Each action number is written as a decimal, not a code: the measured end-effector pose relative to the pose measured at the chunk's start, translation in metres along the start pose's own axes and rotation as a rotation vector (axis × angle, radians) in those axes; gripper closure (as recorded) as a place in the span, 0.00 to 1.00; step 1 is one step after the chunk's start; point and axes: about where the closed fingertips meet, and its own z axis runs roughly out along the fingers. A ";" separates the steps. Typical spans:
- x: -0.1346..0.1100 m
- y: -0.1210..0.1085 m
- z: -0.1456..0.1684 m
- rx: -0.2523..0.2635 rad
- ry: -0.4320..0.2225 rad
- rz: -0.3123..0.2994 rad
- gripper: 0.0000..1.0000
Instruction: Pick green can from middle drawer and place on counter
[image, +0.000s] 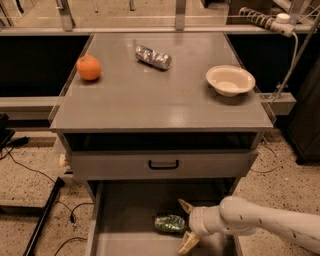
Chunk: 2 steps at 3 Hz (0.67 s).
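The green can (169, 223) lies on its side on the floor of the pulled-out middle drawer (120, 220), near its centre. My gripper (185, 224) reaches in from the right on a white arm (260, 223) and sits just right of the can. Its two tan fingers (186, 206) are spread open, one behind the can's right end and one in front of it. The can is not held. The counter (160, 95) is the grey cabinet top above.
On the counter are an orange (88, 67) at the left, a silver-grey can (153, 56) lying at the back middle and a white bowl (230, 80) at the right. A closed drawer front with a black handle (163, 164) overhangs the open drawer. Cables (30, 170) lie on the floor at left.
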 end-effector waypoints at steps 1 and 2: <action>-0.001 0.001 0.013 -0.014 -0.041 0.046 0.00; -0.001 0.001 0.014 -0.014 -0.041 0.046 0.19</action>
